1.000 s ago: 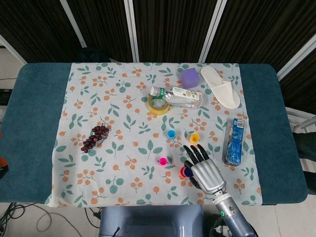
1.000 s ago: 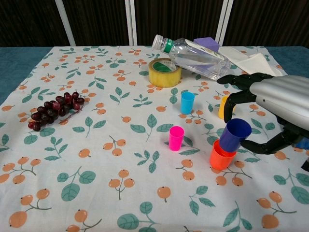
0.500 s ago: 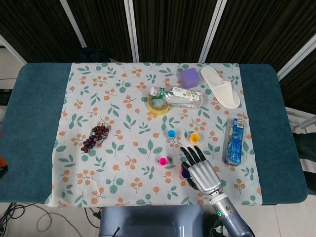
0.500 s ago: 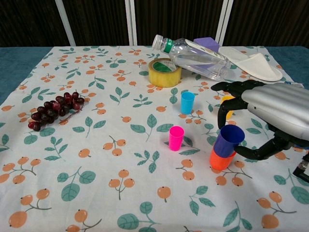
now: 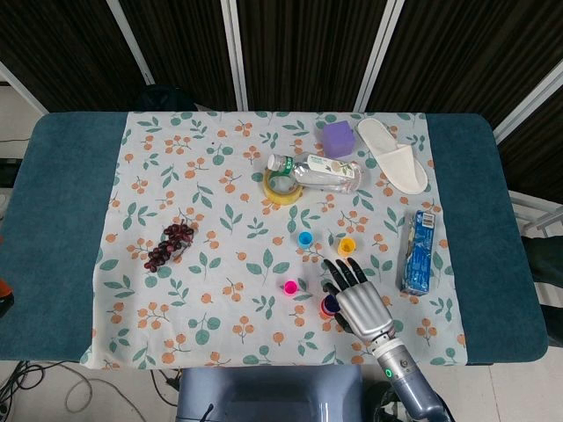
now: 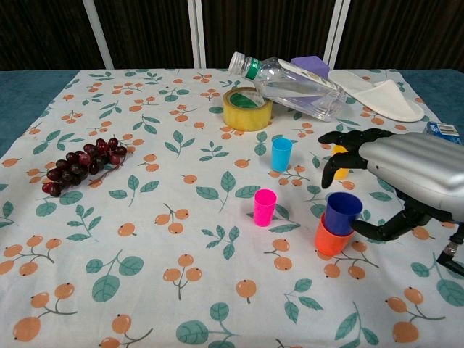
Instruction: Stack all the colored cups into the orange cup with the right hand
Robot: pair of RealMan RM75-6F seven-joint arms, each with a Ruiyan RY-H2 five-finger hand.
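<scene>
Since the earlier frame the blue cup (image 6: 342,212) has dropped deeper into the orange cup (image 6: 331,238), near right on the cloth (image 6: 145,217). Right hand (image 6: 406,170) hovers over the stack, fingers (image 6: 341,138) spread, released, thumb beside the cups. Pink cup (image 6: 264,206) stands left of the stack; light-blue cup (image 6: 281,154) and yellow cup (image 5: 347,246) farther back. Left hand out of view

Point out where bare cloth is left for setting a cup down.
Open cloth lies between the grapes and the pink cup, and along the near edge left of the orange cup. It is crowded around the right robot hand, blue cup and yellow cup.
</scene>
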